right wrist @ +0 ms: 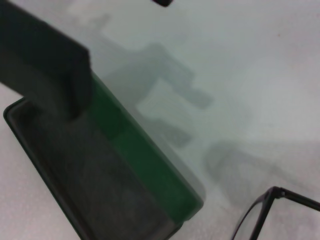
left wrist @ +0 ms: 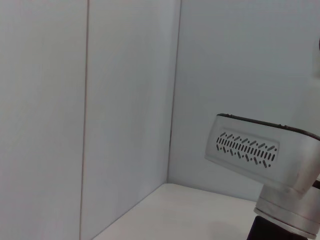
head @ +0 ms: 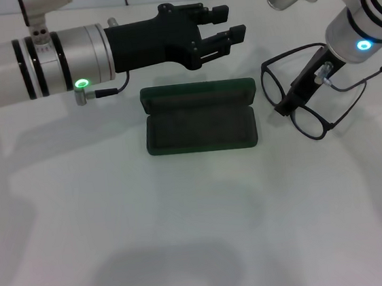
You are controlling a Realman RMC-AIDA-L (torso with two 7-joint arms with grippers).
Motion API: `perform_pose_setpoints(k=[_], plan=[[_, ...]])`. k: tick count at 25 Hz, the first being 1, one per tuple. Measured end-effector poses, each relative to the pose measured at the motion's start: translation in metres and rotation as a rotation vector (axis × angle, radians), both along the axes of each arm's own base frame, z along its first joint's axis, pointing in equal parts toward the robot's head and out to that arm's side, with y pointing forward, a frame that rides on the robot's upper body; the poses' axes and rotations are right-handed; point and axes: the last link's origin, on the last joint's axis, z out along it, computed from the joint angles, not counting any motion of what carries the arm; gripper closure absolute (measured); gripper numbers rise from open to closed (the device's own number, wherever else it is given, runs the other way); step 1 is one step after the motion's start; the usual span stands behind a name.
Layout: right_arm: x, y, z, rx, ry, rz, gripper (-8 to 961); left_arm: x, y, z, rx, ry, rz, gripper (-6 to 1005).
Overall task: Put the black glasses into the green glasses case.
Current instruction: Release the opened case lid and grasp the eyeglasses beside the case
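Black glasses (head: pixel 302 97): about to be pinched at the bridge by right gripper (head: pixel 284 108), just beside open, empty green glasses case (head: pixel 200 118); insertion pending; left gripper (head: pixel 224 35) spread, idle behind the case.

One black glasses (head: pixel 307 96), one green glasses case (head: pixel 199 117)

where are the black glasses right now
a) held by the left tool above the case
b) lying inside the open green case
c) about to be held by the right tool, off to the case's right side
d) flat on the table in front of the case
c: the right tool closes in on the black glasses beside the open, empty green glasses case; the left tool hovers behind it.
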Motion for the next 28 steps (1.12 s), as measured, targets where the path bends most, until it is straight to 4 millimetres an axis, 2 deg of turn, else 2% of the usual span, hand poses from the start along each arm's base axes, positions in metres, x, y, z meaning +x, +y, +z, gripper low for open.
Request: perform_pose_setpoints(k=[3,14,28], plan=[[0.001,-0.001,-0.001,-0.003,-0.004,-0.002,356,0.0,0.0,-0.001,0.0,0.0,-0.004,530],[0.007,-0.004,-0.009,-0.006,-0.011,0.006,534,0.008,0.001,-0.003,0.001,-0.008,-0.029,531],[0.007,-0.006,-0.019,-0.012,-0.005,0.031,600,0.011,0.003,-0.007,0.003,-0.007,-0.023,530]])
